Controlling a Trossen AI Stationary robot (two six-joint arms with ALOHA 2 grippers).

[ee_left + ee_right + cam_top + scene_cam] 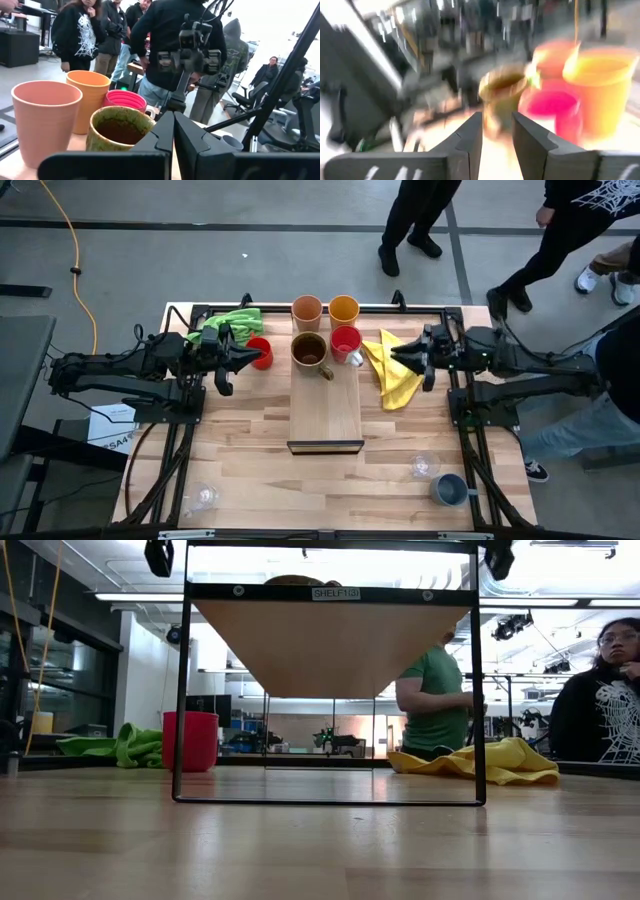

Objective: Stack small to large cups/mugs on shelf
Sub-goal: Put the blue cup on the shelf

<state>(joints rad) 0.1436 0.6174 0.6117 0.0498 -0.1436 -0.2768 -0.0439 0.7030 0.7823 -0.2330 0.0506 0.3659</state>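
With its jaws together, the left gripper (262,357) hangs beside a red mug (260,352) near the worktop's far-left edge, while the right gripper (396,356), jaws partly open and empty, moves quickly across the shelf (325,405), where a brown mug (309,350) and a second red mug (346,342) already stand.

Both arms are looking matte black all over, built from chunky jointed segments with dark cables looping along them, and the left arm (120,372) and right arm (520,360) are mirroring each other in build. Each one is ending in a bulky wrist block tapering into two flat, angular black fingers; the left gripper (173,131) is showing wedge-shaped fingers (161,137) with smooth faces running out of a wide black crossbar. The right gripper (497,131) is showing the same dark blocky fingers (470,142), and some pale lettering is showing on its crossbar, too blurry to read.
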